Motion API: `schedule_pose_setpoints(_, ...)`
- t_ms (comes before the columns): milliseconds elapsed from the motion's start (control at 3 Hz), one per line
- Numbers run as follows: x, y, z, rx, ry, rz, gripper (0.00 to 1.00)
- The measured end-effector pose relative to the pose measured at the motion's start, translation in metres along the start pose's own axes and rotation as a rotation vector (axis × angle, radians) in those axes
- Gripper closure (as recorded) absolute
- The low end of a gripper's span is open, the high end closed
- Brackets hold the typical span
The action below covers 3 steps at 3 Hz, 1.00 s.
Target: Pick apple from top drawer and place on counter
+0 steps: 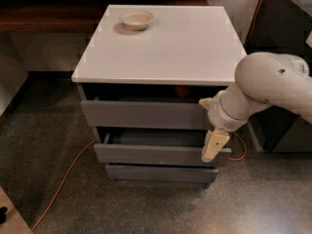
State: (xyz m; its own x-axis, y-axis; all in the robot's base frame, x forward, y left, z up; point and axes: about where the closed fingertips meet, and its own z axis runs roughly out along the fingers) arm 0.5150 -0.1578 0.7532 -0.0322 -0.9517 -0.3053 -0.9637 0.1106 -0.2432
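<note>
The apple (181,90) shows only as a small reddish patch in the dark gap of the top drawer (141,114), which is pulled out a little under the white counter (165,43). Most of the apple is hidden by the slab. My gripper (213,141) hangs pointing down at the cabinet's front right corner. It is in front of the right ends of the top and middle drawers, below and to the right of the apple. The thick white arm (265,84) reaches in from the right.
A shallow beige bowl (136,19) sits at the counter's back left. The middle drawer (156,153) is also partly open. An orange cable (63,184) runs across the speckled floor at the left. A dark wooden ledge (44,16) lies behind; a dark cabinet (285,28) stands at right.
</note>
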Motion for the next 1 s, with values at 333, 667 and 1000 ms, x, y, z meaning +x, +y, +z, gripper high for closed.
schedule_pose_setpoints(333, 0.003, -0.014, 0.031, 0.032, -0.012, -0.002, 0.0)
schedule_pose_setpoints(667, 0.009, -0.035, 0.058, 0.068, -0.011, -0.011, 0.0)
schedule_pose_setpoints(1000, 0.018, -0.058, 0.081, 0.093, -0.005, -0.018, 0.0)
